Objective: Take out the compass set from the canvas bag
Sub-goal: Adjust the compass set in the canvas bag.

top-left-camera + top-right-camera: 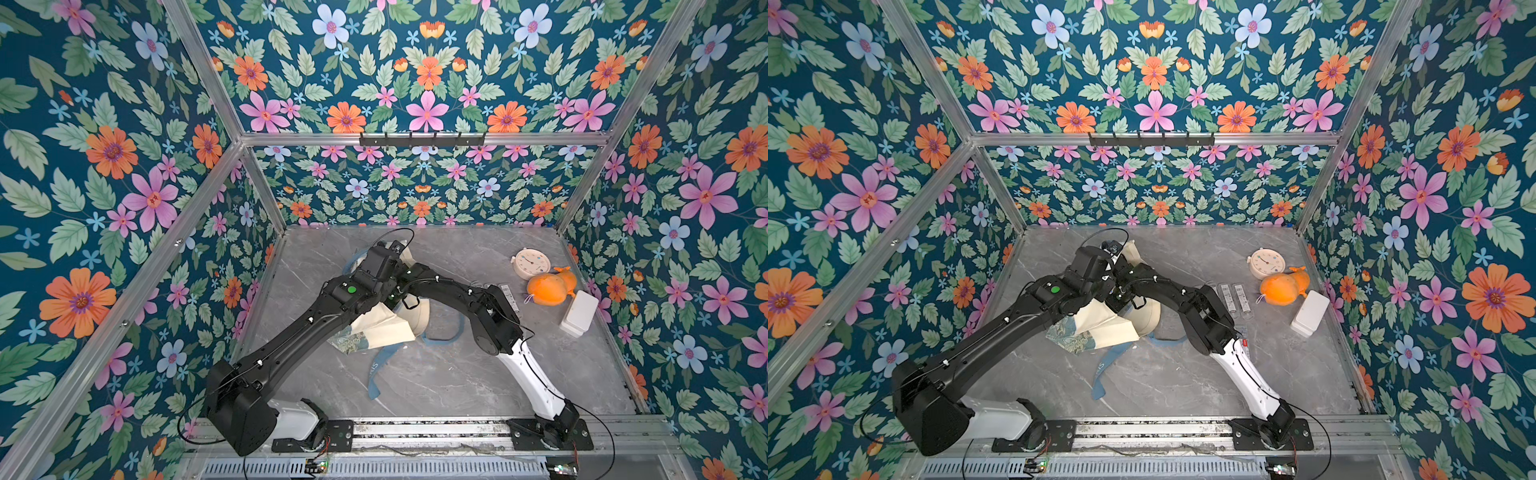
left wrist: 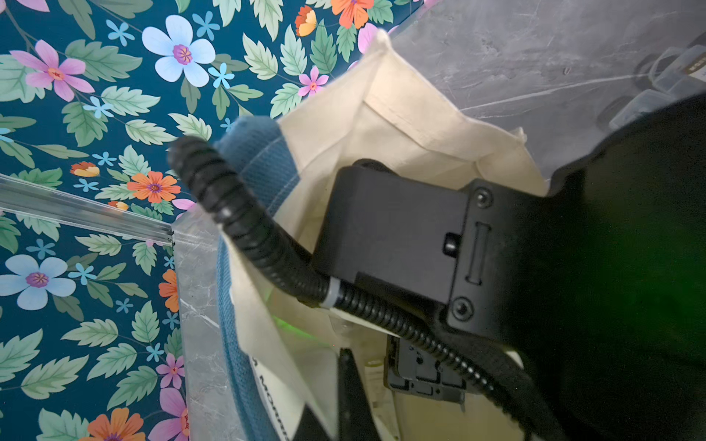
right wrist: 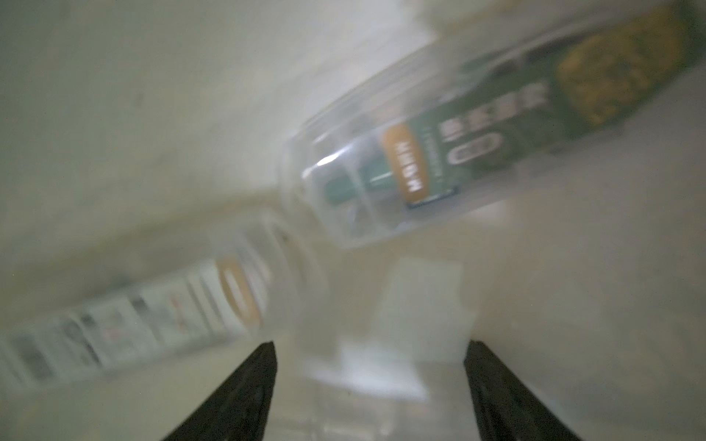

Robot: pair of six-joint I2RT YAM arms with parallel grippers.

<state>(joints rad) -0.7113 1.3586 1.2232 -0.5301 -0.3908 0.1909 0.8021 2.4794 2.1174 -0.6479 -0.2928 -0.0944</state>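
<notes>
The cream canvas bag (image 1: 390, 328) lies crumpled mid-table in both top views, and both arms meet over it. In the left wrist view my left gripper (image 2: 344, 368) is shut on the bag's cream rim (image 2: 290, 366) beside a blue strap handle (image 2: 233, 343), which holds the mouth open. My right arm's wrist (image 2: 401, 236) reaches down into that mouth. Inside the bag, my right gripper (image 3: 370, 347) is open. Two clear compass set cases lie just ahead of it, one green-labelled (image 3: 439, 160) and one white-labelled (image 3: 160, 317). A pale blurred shape (image 3: 386, 359) sits between the fingers.
Clear labelled cases (image 1: 1233, 297) lie on the marble table (image 1: 1183, 382) just right of my right forearm. Further right stand a round cream clock (image 1: 531, 262), an orange plush toy (image 1: 550, 286) and a white box (image 1: 579, 313). A loose blue handle (image 1: 380, 374) trails toward the front.
</notes>
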